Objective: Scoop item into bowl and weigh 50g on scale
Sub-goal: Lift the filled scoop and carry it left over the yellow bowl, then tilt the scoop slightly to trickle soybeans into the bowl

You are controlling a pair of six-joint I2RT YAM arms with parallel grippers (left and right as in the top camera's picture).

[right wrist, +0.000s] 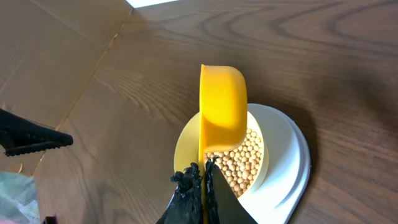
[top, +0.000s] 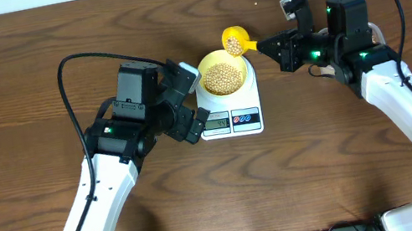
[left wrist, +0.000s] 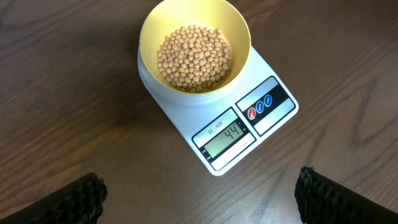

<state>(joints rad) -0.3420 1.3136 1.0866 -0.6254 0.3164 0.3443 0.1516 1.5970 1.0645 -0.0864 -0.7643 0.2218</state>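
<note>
Beans [left wrist: 194, 57] in bowl [left wrist: 151, 29] on scale [left wrist: 180, 117] read 44, under target; my R gripper [right wrist: 202, 176] pinches loaded scoop [right wrist: 222, 106], L gripper [left wrist: 199, 198] wide, empty.

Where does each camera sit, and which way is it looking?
Overhead: above the table, looking down on the white flat digital scale; left arm and right arm show.
Left wrist: looks down on the pale yellow round bowl of tan beans; the open left gripper frames the bottom edge.
Right wrist: looks along the right gripper, shut on the yellow plastic scoop at the bowl's rim.
All three share bowl and scale.
</note>
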